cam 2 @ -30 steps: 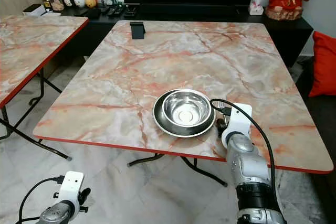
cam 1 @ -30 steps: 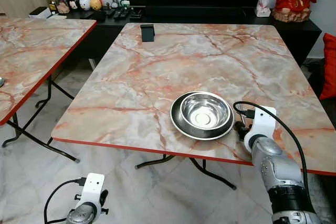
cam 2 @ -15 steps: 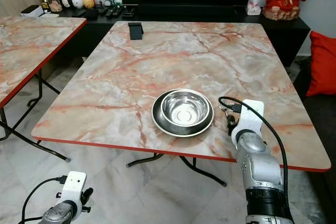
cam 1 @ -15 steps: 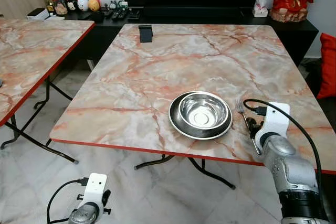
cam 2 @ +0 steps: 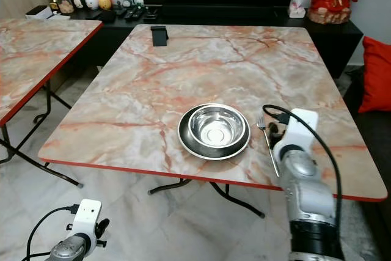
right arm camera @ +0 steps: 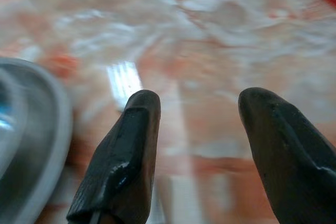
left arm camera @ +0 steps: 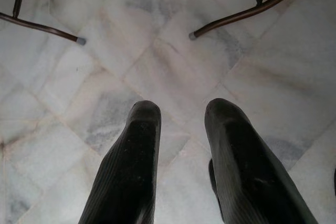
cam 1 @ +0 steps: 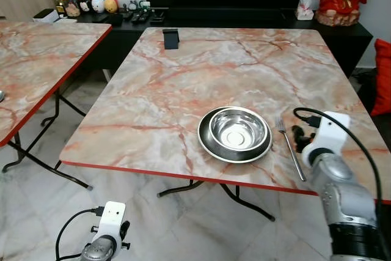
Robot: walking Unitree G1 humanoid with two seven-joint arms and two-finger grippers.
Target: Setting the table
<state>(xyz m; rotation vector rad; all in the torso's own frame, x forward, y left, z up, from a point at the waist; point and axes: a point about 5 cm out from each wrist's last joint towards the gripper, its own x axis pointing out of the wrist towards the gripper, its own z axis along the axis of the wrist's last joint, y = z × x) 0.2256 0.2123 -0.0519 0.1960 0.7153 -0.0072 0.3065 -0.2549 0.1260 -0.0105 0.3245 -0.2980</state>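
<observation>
On the desk (cam 1: 183,84): marble-patterned top with a red edge, carrying a steel bowl, a plate and a fork.
Bowl (cam 1: 238,129): shiny steel, sitting inside the plate (cam 1: 211,145), a wider, darker steel dish, toward the near edge of the desk.
Fork (cam 1: 289,148): lying flat on the desk just to the right of the plate, tines pointing away from the robot, handle reaching toward the red edge; nothing grips it.
Right jaws (right arm camera: 199,124): spread wide, empty, low over the desk just right of the fork; the wrist view is blurred, with the plate rim at one side and the pale fork beneath the fingers.
Left jaws (left arm camera: 181,124): hanging idle below desk level over the marble floor (left arm camera: 157,66), fingers (left arm camera: 131,156) slightly parted with nothing between them.
Black stand (cam 1: 171,38): upright at the far edge of the desk.
Second desk (cam 1: 30,59): same pattern, off to the left.
</observation>
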